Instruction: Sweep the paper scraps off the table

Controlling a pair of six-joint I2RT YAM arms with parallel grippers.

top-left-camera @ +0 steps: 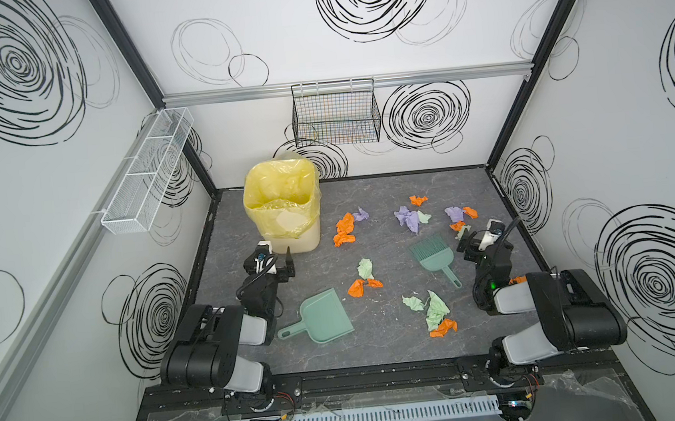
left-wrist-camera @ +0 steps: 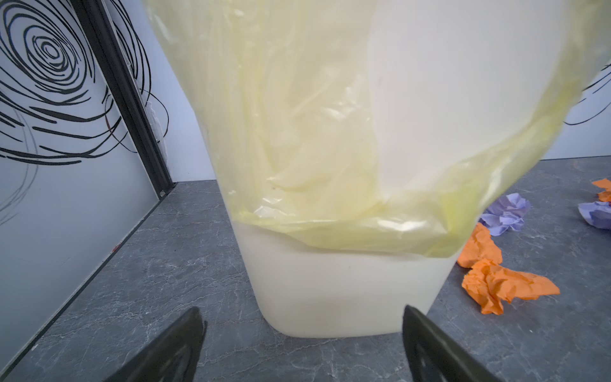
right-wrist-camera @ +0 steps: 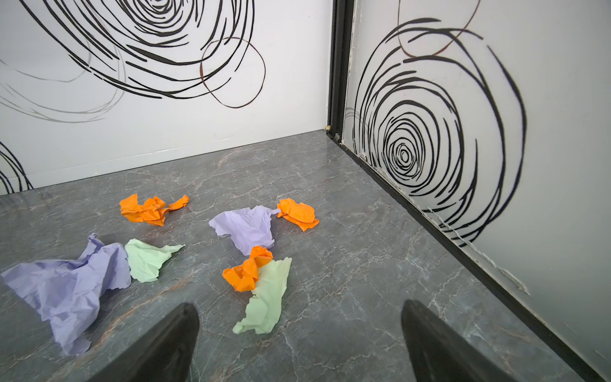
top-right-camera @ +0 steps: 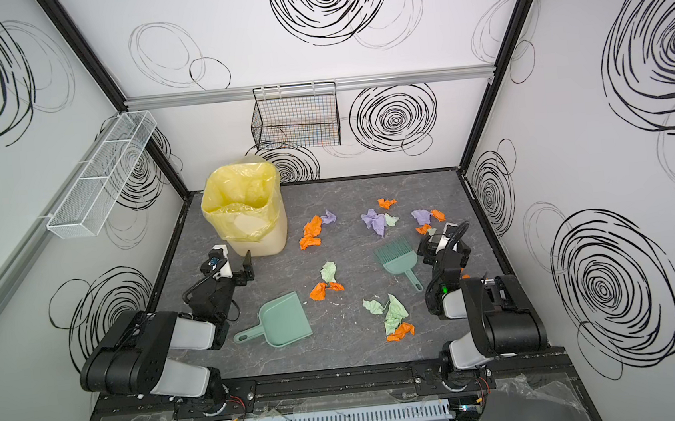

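Several crumpled paper scraps in orange (top-left-camera: 343, 229), lilac (top-left-camera: 409, 217) and pale green (top-left-camera: 436, 311) lie scattered over the dark grey table (top-left-camera: 381, 353) in both top views. My left gripper (left-wrist-camera: 302, 314) is open and empty, low over the table, right in front of the cream bin (left-wrist-camera: 344, 297); in a top view this gripper (top-left-camera: 278, 258) is at the bin's near side. My right gripper (right-wrist-camera: 299, 314) is open and empty near the right wall, with a green scrap (right-wrist-camera: 264, 297) and an orange scrap (right-wrist-camera: 248, 269) just ahead of it.
A teal dustpan (top-left-camera: 324, 317) lies near the front left, handle toward the left arm. A teal brush (top-left-camera: 431, 255) lies beside the right arm. The bin carries a yellow liner (top-left-camera: 280, 195). Wire baskets hang on the back wall (top-left-camera: 335, 113) and left wall (top-left-camera: 145, 174).
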